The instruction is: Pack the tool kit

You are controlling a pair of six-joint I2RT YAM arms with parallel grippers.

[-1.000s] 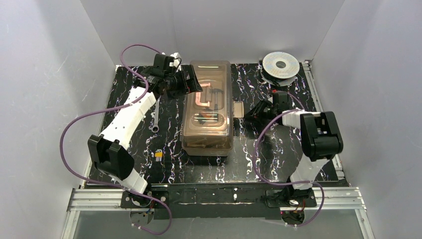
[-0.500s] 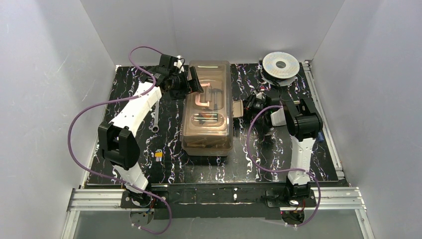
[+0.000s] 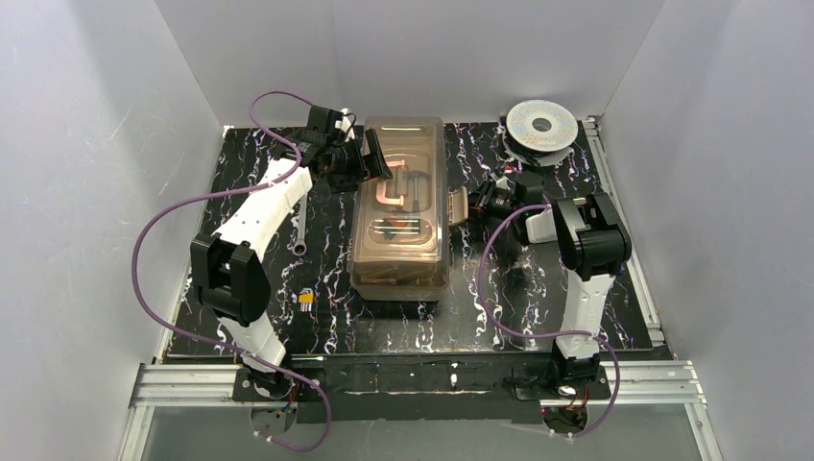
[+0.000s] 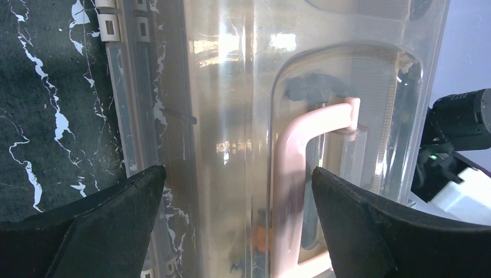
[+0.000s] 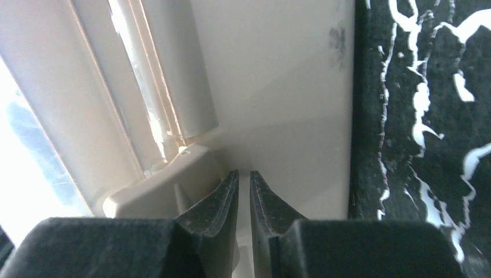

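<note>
The tan toolbox (image 3: 398, 206) lies in the middle of the black mat with its translucent lid down. Orange tools show dimly through the lid. My left gripper (image 3: 374, 161) hovers open over the lid's far left part. In the left wrist view its jaws (image 4: 238, 171) straddle the cream handle (image 4: 286, 168) without touching it. My right gripper (image 3: 477, 202) is at the box's right side, against the cream latch flap (image 3: 458, 206). In the right wrist view the jaws (image 5: 243, 172) are nearly shut beside that latch (image 5: 168, 188), with nothing between them.
A round silver-white spool (image 3: 541, 125) sits at the back right. A slim metal tool (image 3: 300, 229) lies on the mat left of the box, and a small yellow-and-silver item (image 3: 305, 299) lies nearer the front. Grey walls close in three sides.
The right arm swung in from the right to the box's latch flap and its jaws narrowed beside it. The left arm shifted slightly toward the back, then held still and open.
</note>
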